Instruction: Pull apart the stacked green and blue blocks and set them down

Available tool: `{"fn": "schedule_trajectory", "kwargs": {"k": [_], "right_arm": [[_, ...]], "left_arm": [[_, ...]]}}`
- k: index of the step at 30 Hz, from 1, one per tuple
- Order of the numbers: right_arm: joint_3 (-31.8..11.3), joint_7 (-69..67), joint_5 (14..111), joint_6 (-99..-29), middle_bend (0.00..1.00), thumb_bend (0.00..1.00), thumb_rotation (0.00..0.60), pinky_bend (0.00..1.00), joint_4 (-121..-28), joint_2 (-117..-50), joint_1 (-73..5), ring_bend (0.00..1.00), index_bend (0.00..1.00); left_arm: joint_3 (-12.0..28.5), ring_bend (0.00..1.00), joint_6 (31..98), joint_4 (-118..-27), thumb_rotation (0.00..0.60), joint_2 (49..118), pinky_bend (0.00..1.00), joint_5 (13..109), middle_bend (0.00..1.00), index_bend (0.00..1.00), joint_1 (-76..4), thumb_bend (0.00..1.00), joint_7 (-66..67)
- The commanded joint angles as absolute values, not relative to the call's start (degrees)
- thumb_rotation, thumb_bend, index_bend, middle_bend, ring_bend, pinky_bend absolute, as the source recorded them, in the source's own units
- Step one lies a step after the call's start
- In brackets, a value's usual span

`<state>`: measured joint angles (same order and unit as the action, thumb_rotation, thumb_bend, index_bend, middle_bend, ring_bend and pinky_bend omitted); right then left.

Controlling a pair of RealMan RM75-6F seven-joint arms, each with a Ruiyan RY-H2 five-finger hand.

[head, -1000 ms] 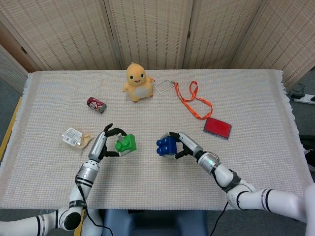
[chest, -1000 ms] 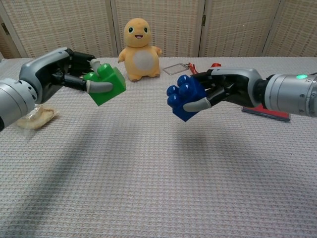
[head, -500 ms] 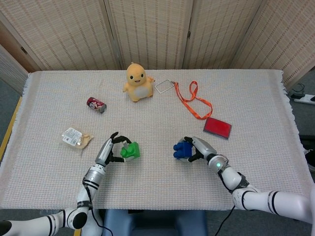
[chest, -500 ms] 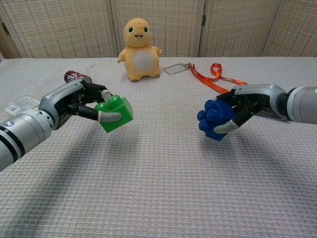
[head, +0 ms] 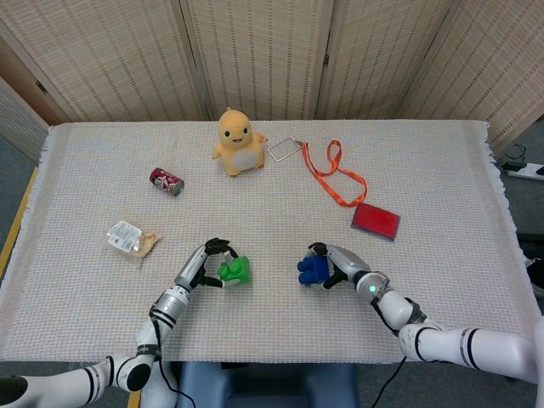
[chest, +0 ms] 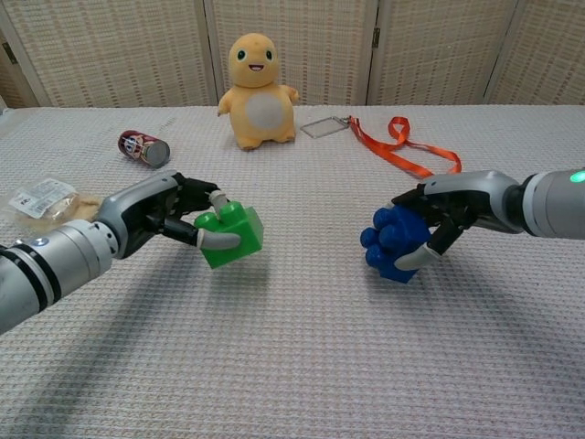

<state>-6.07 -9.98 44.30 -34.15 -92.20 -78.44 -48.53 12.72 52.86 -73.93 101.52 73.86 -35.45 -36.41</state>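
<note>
The green block [head: 235, 271] [chest: 231, 236] and the blue block [head: 314, 270] [chest: 393, 244] are apart, each held low over the table. My left hand [head: 202, 263] [chest: 169, 213] grips the green block from its left side. My right hand [head: 340, 262] [chest: 448, 210] grips the blue block from its right side, its studs pointing left toward the green one. Both blocks sit at or just above the woven cloth [head: 272, 331]; I cannot tell whether they touch it.
A yellow plush toy [head: 237, 141] stands at the back, with a small red can [head: 167, 181] and a snack packet [head: 129, 237] to the left. An orange lanyard [head: 335, 174] with a clear card holder [head: 284, 149], and a red card case [head: 376, 220], lie to the right.
Both hands have come down toward the table with their blocks. The green block moved right and lower; the blue block dropped and shifted right, then back a little.
</note>
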Motion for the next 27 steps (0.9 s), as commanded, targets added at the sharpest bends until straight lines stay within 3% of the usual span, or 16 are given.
{"fn": "schedule_trajectory", "kwargs": {"k": [1, 3, 10, 16, 21, 25, 27], "right_arm": [[-6.5, -9.4, 44.8, -33.5, 0.00, 0.33, 0.600, 0.00, -93.6, -76.9, -48.9, 0.00, 0.00], [-6.4, -8.5, 45.2, -33.6, 0.00, 0.33, 0.600, 0.00, -94.5, -76.0, -49.1, 0.00, 0.00], [-7.0, -8.1, 44.7, -32.8, 0.00, 0.33, 0.600, 0.00, -98.9, -71.7, -49.4, 0.00, 0.00], [-8.2, -7.7, 53.8, -35.9, 0.00, 0.33, 0.600, 0.00, -105.6, -64.8, -46.2, 0.00, 0.00], [-3.0, 3.4, 69.0, -51.7, 0.00, 0.33, 0.600, 0.00, -109.3, -60.2, -37.8, 0.00, 0.00], [0.4, 14.3, 73.1, -68.5, 0.00, 0.33, 0.600, 0.00, -109.3, -62.4, -28.7, 0.00, 0.00], [1.3, 17.4, 73.8, -73.3, 0.00, 0.33, 0.600, 0.00, -108.5, -64.0, -25.7, 0.00, 0.00]], "left_arm": [[12.2, 0.00, 51.9, -73.7, 0.600, 100.6, 0.00, 76.1, 0.06, 0.28, -36.2, 0.36, -39.5], [12.2, 0.00, 51.9, -73.5, 0.600, 100.5, 0.00, 76.7, 0.01, 0.25, -36.4, 0.35, -40.5], [12.1, 0.00, 52.4, -74.3, 0.600, 99.4, 0.00, 78.2, 0.00, 0.21, -36.8, 0.33, -42.5], [11.0, 0.00, 56.4, -80.7, 0.600, 92.8, 0.00, 82.8, 0.00, 0.21, -36.1, 0.33, -38.6], [8.7, 0.00, 62.3, -86.6, 0.600, 82.6, 0.00, 87.9, 0.00, 0.21, -33.2, 0.33, -33.4], [6.6, 0.00, 70.2, -89.7, 0.600, 74.5, 0.00, 90.8, 0.00, 0.21, -28.3, 0.33, -26.6], [5.4, 0.00, 73.9, -91.2, 0.600, 71.7, 0.00, 91.1, 0.00, 0.21, -25.4, 0.33, -23.2]]}}
